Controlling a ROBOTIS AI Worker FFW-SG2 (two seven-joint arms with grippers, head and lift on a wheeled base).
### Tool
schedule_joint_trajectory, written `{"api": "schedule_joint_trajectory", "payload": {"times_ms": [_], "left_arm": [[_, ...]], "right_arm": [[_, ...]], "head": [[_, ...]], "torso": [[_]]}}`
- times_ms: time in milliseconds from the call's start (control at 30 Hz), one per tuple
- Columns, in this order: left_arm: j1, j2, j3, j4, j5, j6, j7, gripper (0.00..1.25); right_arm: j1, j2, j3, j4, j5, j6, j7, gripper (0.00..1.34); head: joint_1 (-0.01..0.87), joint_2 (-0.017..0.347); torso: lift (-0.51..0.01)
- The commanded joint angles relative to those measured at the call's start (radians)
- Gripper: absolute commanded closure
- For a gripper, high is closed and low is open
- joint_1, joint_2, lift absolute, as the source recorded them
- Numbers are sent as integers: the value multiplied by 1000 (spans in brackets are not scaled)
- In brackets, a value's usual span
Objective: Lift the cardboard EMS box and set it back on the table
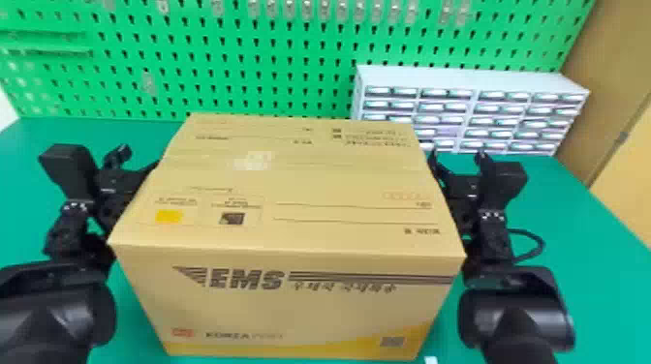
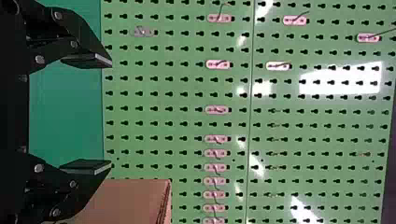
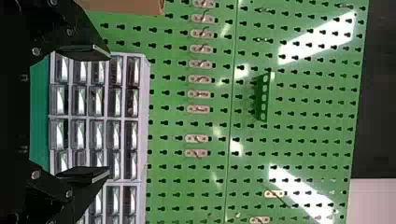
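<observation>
cardboard-brown and bulky, the ems box (image 1: 300, 305) is between the left gripper (image 1: 142, 157) and the right gripper (image 1: 456, 156), both empty with fingers spread apart, before the green pegboard (image 1: 252, 65) and left of the far drawer cabinet (image 1: 465, 80), though from here i can't tell whether it touches the table (image 1: 596, 251).

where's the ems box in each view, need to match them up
Head view: EMS box in the middle, between the arms.
Left wrist view: part of it, past one finger of the left gripper.
Right wrist view: a strip, past one finger of the right gripper.
Shared landmark: green pegboard.
</observation>
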Motion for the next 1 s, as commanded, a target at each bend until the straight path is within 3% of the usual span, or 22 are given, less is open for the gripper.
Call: {"api": "schedule_joint_trajectory", "payload": {"times_ms": [0, 567, 967], "left_arm": [[2, 0, -2, 0, 0, 0, 0, 484], [-1, 0, -1, -20, 1, 17, 0, 484], [-26, 0, 35, -121, -22, 112, 3, 483]], "right_arm": [[0, 1, 2, 0, 0, 0, -1, 400], [-8, 1, 13, 0, -6, 0, -8, 398], [-35, -8, 33, -114, -26, 101, -8, 398]], "head": [[678, -15], [678, -15], [678, -15]], "torso": [[-97], [-97], [-97]]}}
